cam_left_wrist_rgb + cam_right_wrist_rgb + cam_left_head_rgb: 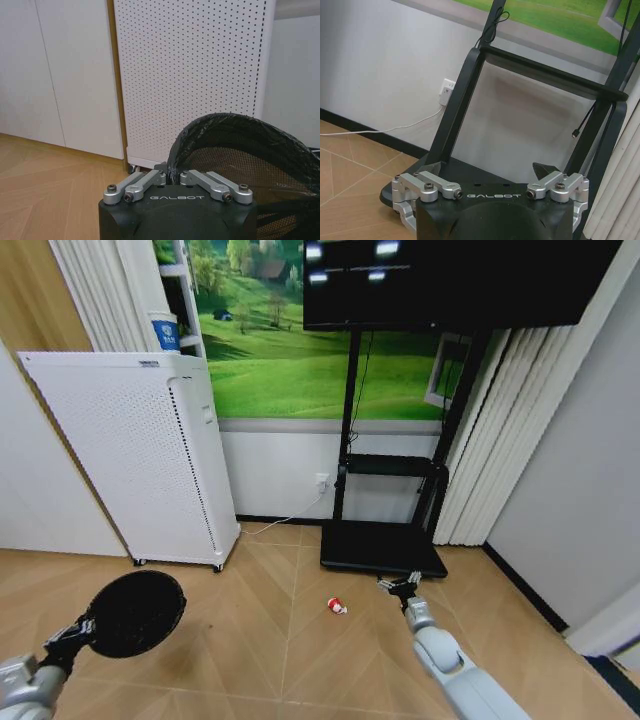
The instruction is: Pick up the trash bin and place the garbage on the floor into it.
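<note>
My left gripper [82, 628] holds the trash bin [135, 612], a small black round basket with a mesh wall, lifted off the floor at the lower left. In the left wrist view the left gripper [172, 175] is shut on the trash bin [240, 150] at its rim. One piece of garbage [337, 606], a tiny red-and-white scrap, lies on the wooden floor near the middle. My right gripper [400, 586] is open, low over the floor just right of the scrap, beside the stand's base. In the right wrist view the right gripper [485, 170] is spread wide with nothing in it.
A tall white perforated appliance [150, 455] stands on casters at the left wall. A black TV stand with a flat base [383, 548] stands ahead, and a white cable [285, 520] runs along the floor to a wall socket. Wooden floor lies open in front.
</note>
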Available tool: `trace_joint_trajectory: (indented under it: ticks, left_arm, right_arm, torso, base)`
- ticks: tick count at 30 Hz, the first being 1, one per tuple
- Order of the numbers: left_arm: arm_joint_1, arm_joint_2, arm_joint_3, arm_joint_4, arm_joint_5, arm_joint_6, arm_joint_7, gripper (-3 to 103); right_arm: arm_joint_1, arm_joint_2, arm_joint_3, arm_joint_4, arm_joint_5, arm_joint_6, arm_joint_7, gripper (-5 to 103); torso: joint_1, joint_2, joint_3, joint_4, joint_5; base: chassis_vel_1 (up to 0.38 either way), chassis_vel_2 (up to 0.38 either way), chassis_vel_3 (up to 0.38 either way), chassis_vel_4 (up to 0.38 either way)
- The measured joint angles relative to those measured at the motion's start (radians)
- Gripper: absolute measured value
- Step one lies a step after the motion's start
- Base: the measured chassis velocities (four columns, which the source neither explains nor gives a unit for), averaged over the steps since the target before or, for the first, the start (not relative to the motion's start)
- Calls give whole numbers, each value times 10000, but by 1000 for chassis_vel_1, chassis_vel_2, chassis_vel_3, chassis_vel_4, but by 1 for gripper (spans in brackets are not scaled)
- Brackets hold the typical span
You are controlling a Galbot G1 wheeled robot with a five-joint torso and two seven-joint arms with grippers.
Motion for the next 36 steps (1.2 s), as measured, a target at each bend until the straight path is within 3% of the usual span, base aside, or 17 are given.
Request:
trace_joint_trajectory:
  ticks: [17,23,27,36]
  left_arm:
    - [383,-308,4,-418,389,-221,347,7]
    - [487,-414,38,-532,456,-291,470,7]
    - [577,-499,59,-612,500,-322,538,7]
    - [557,-511,157,-695,546,-337,536,7]
  right_arm:
    - [-174,81,86,-8,-98,-148,63,100]
    - [-287,114,204,-27,-228,169,9,100]
    - [-376,127,374,-66,-441,752,48,100]
    - [-746,68,787,147,-569,382,33,100]
  torso:
    - [-1,0,-1,3,-4]
    - [-1,0,0,0,1]
    - [-1,1,0,-1,1]
    - [-2,1,-1,0,1]
  base:
    - [69,102,-65,-108]
    - [-25,23,11,-34]
    - [-64,-27,59,17]
    - [-6,-1,6,2]
